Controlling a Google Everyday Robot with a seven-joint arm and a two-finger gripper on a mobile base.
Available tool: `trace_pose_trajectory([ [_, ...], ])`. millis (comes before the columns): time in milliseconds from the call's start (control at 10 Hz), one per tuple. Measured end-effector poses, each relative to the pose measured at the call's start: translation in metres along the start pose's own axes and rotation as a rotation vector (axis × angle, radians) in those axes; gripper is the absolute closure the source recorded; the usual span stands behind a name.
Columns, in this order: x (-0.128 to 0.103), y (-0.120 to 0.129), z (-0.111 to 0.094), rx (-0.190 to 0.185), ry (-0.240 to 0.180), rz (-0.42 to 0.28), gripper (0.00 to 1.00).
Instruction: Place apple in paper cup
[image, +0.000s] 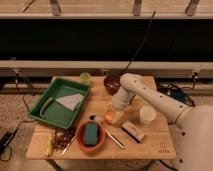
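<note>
Reaching down over the middle of the wooden table (155, 146), the white arm (150, 97) has its gripper (114, 111) low, right at the apple (108, 117). The apple shows as a small orange-red ball at the tip of the tool, at or just above the tabletop. Whether the tool is wide, narrow or already closed on the fruit cannot be told from this single camera view.

The paper cup (148, 114) stands upright to the right of the apple, near it but clearly apart, with its wide mouth facing up and nothing seen inside. A pale block (132, 131) lies just in front of the gap between the two. Behind the gripper sits a dark red bowl (112, 84), and farther left a small yellow-green cup (86, 78). A green tray (50, 112) fills the left side of the table, and an orange bowl (80, 141) holding a green sponge (91, 133) sits at the front.

By my reading, the step in hand is the grasp, since the apple is not yet in the cup. The next move calls for a firm hold and a lift high enough to clear the cup's rim. After that comes a short carry to the right and a centred release, because the apple looks nearly as wide as the cup and the light cup could tip if struck.
</note>
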Motion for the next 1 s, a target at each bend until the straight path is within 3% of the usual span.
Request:
trace_pose_trajectory([
  [300,0.000,0.003,-0.008,0.010,0.002,0.002,0.93],
  [400,0.000,0.004,-0.015,0.023,0.004,0.003,0.98],
  [700,-0.003,0.009,-0.056,0.091,0.020,0.007,1.00],
  [1000,0.011,0.022,-0.108,0.189,0.045,0.043,1.00],
])
